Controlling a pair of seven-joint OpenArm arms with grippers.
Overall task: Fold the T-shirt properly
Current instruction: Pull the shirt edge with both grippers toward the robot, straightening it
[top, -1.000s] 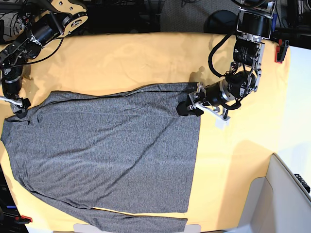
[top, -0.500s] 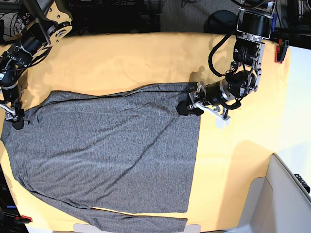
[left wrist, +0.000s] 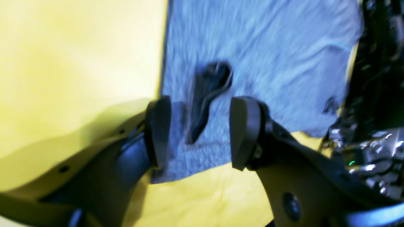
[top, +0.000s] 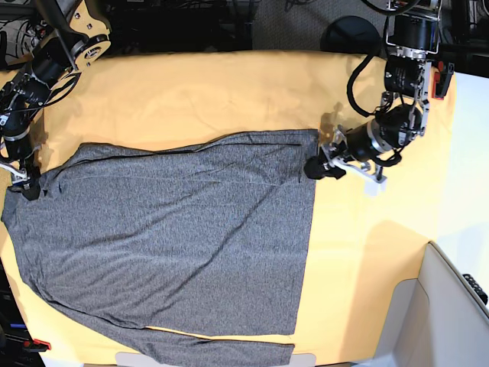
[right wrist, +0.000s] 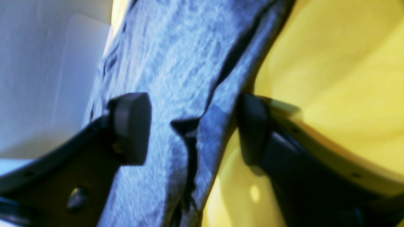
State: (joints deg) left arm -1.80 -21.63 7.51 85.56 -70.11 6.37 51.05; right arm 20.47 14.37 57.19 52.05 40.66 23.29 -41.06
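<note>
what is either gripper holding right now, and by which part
Nothing is held. The left gripper and right gripper both stand open over edges of the T-shirt.

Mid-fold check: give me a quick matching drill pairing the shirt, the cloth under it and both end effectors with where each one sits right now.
Things:
1. T-shirt
2. yellow-orange cloth
3. left end effector
4. right end effector

Places:
A. covers the tabletop
B. open, at the shirt's hem corner on the base view's right
C. spread flat
D. straddling the shirt's edge on the base view's left

Pairs: 1-C, 2-A, 3-B, 4-D
</note>
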